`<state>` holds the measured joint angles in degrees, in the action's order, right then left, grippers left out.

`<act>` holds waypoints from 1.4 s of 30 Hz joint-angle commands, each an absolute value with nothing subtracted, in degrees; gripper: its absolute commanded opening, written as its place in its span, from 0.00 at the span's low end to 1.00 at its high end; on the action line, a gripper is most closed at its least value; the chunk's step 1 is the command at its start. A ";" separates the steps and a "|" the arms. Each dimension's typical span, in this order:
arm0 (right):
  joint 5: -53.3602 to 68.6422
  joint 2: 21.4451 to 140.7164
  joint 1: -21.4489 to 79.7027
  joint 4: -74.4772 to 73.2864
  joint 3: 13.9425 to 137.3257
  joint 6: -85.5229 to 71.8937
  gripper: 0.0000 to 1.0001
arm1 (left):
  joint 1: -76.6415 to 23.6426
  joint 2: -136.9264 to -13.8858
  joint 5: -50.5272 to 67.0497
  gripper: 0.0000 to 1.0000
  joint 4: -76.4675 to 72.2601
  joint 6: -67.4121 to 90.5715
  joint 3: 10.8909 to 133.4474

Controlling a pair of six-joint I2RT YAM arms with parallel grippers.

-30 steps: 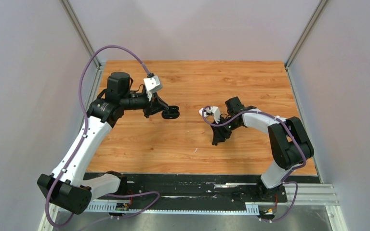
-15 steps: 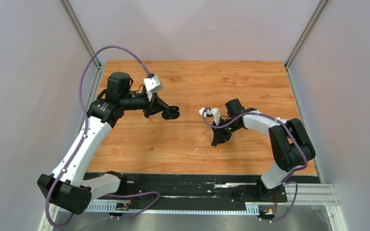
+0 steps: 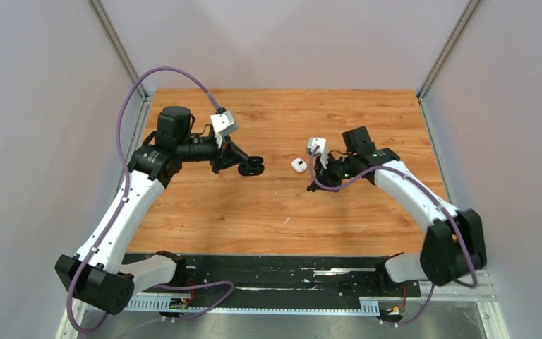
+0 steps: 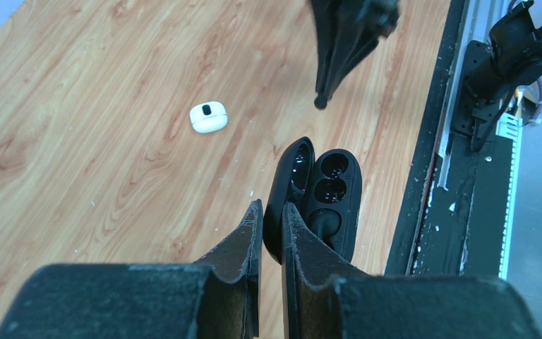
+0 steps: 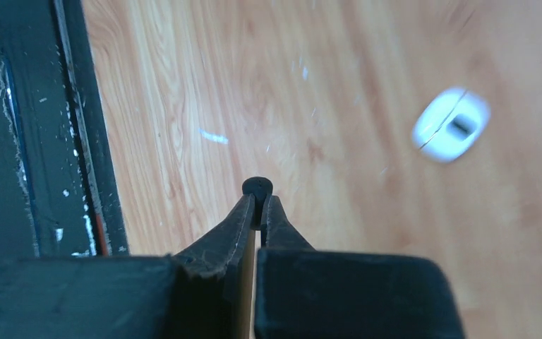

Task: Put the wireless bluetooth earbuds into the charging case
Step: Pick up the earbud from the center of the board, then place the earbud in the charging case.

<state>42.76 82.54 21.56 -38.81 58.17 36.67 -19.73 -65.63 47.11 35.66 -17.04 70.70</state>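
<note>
Now the right pincer [image 5: 260, 203] has risen.

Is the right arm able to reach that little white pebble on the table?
Probably yes. The white pebble lies alone on the bare table, close to the right gripper, nothing between them. But its fingers are pinched shut on a small dark bit, so they'd have to open first.

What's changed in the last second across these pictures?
The right arm swung outward to the right, carrying the right gripper, shut on a tiny black piece, away from the near edge toward the far side. The left gripper stayed put, holding the open black charging case. The white pebble-shaped case on the table did not move.
</note>
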 commanded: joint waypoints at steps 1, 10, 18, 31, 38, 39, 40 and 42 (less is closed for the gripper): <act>52.78 69.20 21.86 -37.21 62.08 48.23 0.00 | -19.42 -67.16 50.71 0.00 31.80 -13.55 70.51; 55.32 70.91 27.57 -30.62 75.14 43.47 0.00 | -21.16 -70.53 54.21 0.00 25.52 -11.26 71.59; 55.80 78.51 31.15 -30.89 87.59 29.95 0.00 | -25.67 -69.62 51.87 0.00 25.84 -18.20 73.18; 56.71 78.45 35.65 -33.28 86.34 33.66 0.00 | -27.42 -67.06 45.09 0.00 23.29 -22.70 72.70; 54.32 79.62 35.76 -33.96 86.68 36.08 0.00 | -27.44 -65.04 47.83 0.00 22.78 -23.15 72.83; 54.10 79.94 35.77 -34.20 86.88 36.39 0.00 | -27.54 -64.82 48.04 0.00 22.99 -23.70 72.76; 53.97 80.12 35.75 -34.26 87.19 36.50 0.00 | -27.69 -64.30 48.20 0.00 23.10 -24.87 72.59; 54.07 80.54 35.85 -34.76 87.69 36.77 0.00 | -27.96 -63.57 48.09 0.00 23.74 -26.75 72.26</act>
